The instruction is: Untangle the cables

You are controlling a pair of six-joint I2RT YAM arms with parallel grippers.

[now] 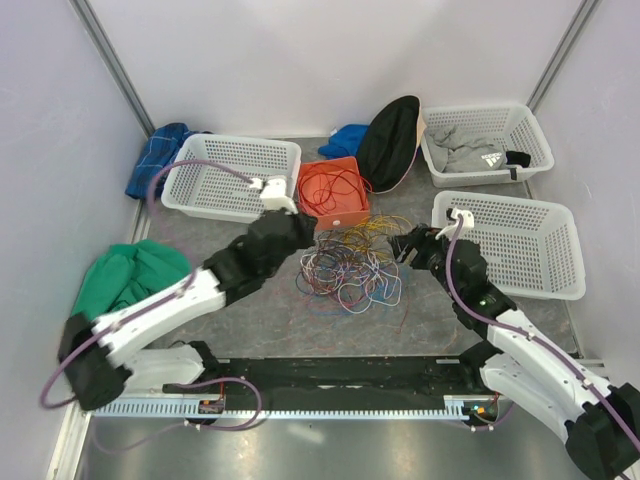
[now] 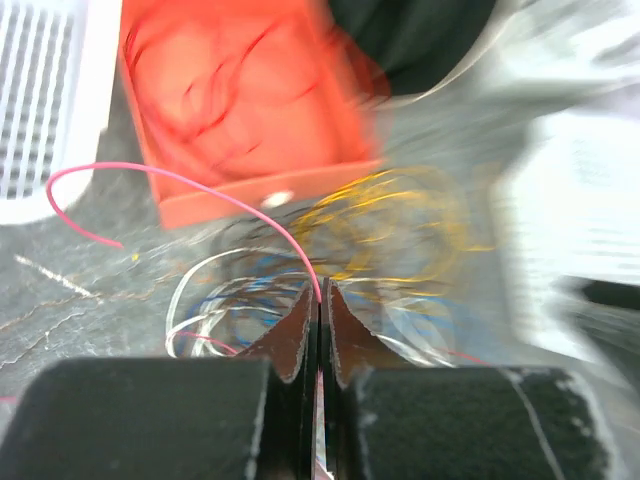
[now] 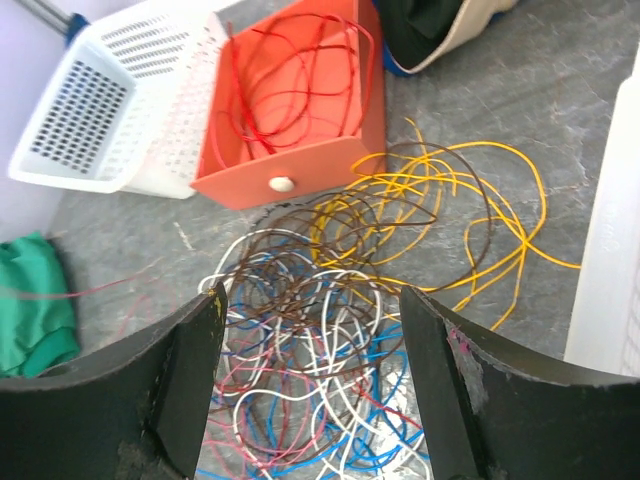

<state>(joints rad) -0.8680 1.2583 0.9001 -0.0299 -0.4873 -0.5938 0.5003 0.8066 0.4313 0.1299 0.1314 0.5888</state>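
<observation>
The cables point(image 1: 350, 265) lie in a loose tangle of white, blue, brown, pink and yellow loops on the table between the arms. My left gripper point(image 1: 300, 228) is at the tangle's left edge. In the left wrist view it point(image 2: 320, 300) is shut on a pink cable point(image 2: 150, 175) that arcs up and left from the jaws. My right gripper point(image 1: 405, 245) is at the tangle's right edge. In the right wrist view it point(image 3: 312, 310) is open and empty above the tangle point(image 3: 330, 330), with yellow cables point(image 3: 440, 200) beyond. Red cables point(image 3: 290, 80) lie in an orange box point(image 3: 300, 170).
The orange box point(image 1: 345, 212) stands just behind the tangle. White baskets stand at back left point(image 1: 232, 178), back right point(image 1: 487, 143) and right point(image 1: 515, 243). A green cloth point(image 1: 130, 275) lies at left, a blue cloth point(image 1: 160, 155) at back left, a black cap point(image 1: 390, 140) behind the box.
</observation>
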